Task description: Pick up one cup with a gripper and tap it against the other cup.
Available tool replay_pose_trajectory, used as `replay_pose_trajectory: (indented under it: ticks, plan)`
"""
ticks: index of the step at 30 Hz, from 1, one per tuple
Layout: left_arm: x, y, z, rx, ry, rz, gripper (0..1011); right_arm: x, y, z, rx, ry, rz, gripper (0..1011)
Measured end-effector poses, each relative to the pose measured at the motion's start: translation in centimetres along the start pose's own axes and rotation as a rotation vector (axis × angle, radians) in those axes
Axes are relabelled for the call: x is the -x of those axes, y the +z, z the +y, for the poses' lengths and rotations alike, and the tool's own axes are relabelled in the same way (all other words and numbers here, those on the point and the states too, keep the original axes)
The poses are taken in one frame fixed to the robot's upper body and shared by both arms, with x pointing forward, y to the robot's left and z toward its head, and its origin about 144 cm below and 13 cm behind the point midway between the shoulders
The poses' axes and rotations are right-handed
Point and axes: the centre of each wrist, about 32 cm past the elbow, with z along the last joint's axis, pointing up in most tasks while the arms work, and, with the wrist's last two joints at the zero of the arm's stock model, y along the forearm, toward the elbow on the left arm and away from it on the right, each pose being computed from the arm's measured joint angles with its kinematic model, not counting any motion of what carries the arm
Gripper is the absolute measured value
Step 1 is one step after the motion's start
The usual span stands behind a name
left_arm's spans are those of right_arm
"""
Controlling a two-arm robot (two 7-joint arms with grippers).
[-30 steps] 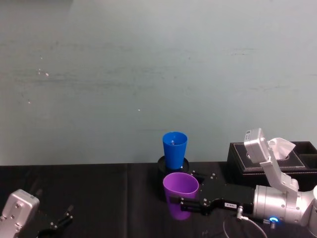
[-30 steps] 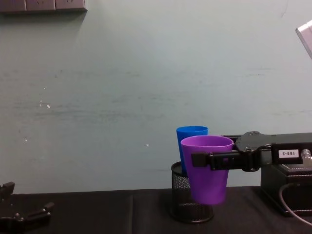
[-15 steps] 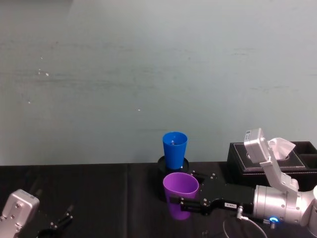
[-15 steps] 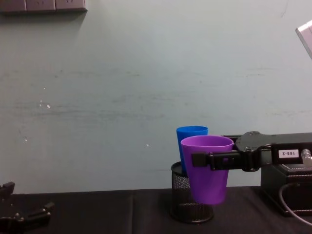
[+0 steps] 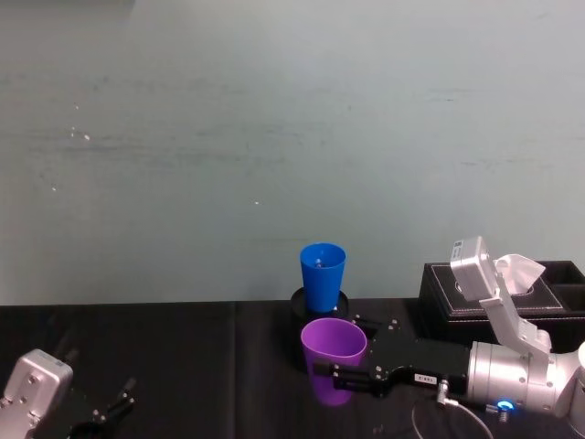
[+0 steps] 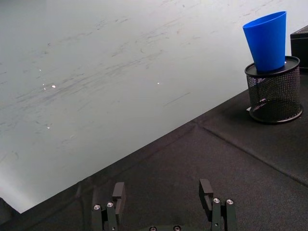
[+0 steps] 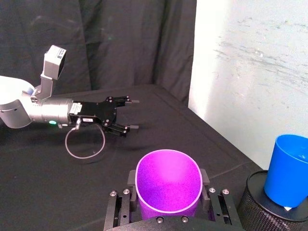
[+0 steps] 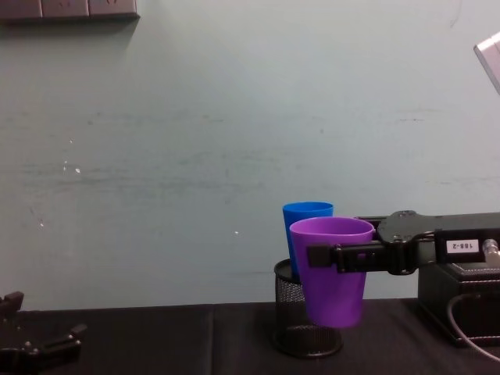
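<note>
My right gripper point(image 5: 331, 373) is shut on the purple cup point(image 5: 332, 346), holding it upright by the upper wall a little above the table. In the chest view this cup point(image 8: 334, 289) hangs just in front of the blue cup point(image 8: 307, 212). The blue cup point(image 5: 323, 274) stands upright on top of a black mesh holder point(image 8: 293, 328). From the right wrist, a small gap shows between the purple cup point(image 7: 168, 187) and the blue cup point(image 7: 291, 168). My left gripper point(image 5: 114, 407) rests open near the table's front left, far from both cups.
A black tissue box point(image 5: 457, 288) stands on the black-covered table to the right of the holder. A thin cable loop point(image 5: 439, 416) hangs under my right arm. A pale green wall closes off the back of the table.
My left arm has stayed still at the lower left. The right gripper and the purple cup have stayed in place.
</note>
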Motion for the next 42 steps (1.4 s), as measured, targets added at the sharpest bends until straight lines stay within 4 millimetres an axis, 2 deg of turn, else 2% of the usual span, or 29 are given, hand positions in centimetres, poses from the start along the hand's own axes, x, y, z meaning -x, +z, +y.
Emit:
replay_pose_trajectory:
  ticks: [42]
  plan:
    - [0.0, 0.0, 0.0, 0.0, 0.0, 0.0, 1000, -0.06, -0.22, 0.09, 0.009, -0.001, 0.005, 723]
